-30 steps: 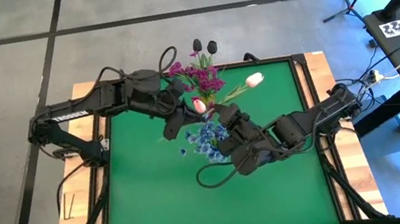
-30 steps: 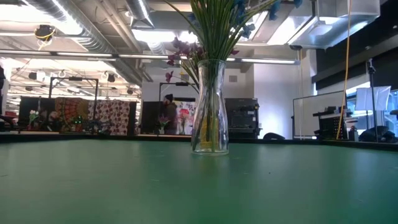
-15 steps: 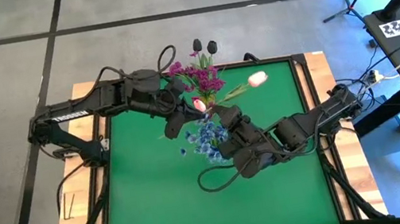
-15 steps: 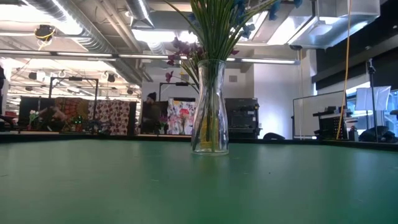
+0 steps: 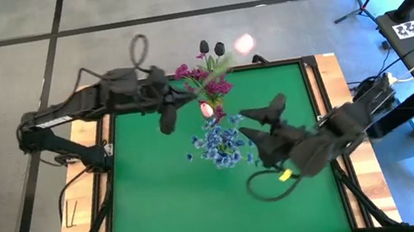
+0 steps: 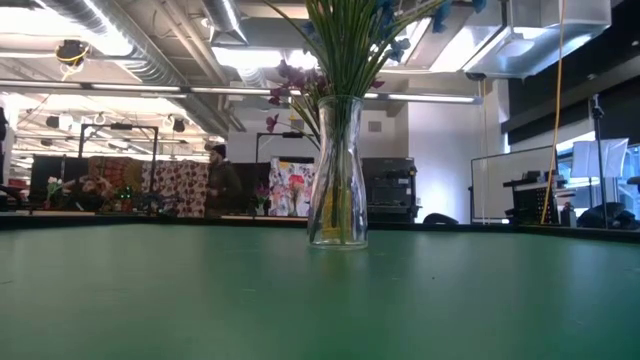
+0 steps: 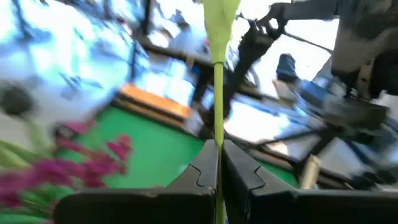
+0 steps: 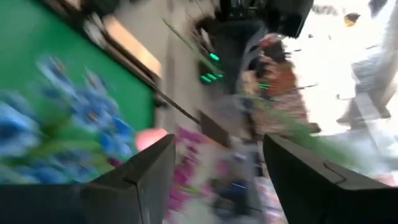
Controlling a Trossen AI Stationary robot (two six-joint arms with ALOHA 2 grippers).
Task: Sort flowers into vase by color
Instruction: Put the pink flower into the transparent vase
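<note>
A clear glass vase (image 6: 335, 170) stands on the green mat and holds green stems. From above I see magenta sprays (image 5: 205, 79), blue sprays (image 5: 220, 143), two near-black tulip buds (image 5: 211, 47) and a pink bud (image 5: 206, 109) around it. My left gripper (image 5: 184, 96), far-left of the vase, is shut on the stem of a pale pink tulip (image 5: 243, 43), whose blossom is beyond the far edge. My right gripper (image 5: 262, 120) is open to the right of the blue sprays, with nothing between its fingers (image 8: 143, 180). My left gripper pinches the pale pink tulip's thin green stem (image 7: 218, 134) between its two shut fingers. The stem runs along the fingers and out past their tips toward the blossom. Which part of the stem's length it has and where the lower end lies do not show.
The green mat (image 5: 164, 214) has free room over its near half and left side. The right arm's cable loop (image 5: 272, 187) hangs over the mat's near right. A black frame (image 5: 332, 71) borders the mat. A person (image 6: 218, 180) walks in the room far behind.
My right gripper has opened and drawn back toward the table's near right, away from the vase. My left gripper has moved toward the far-left with the tulip's stem. The pale pink blossom has swung from over the mat's far right to beyond the far edge.
</note>
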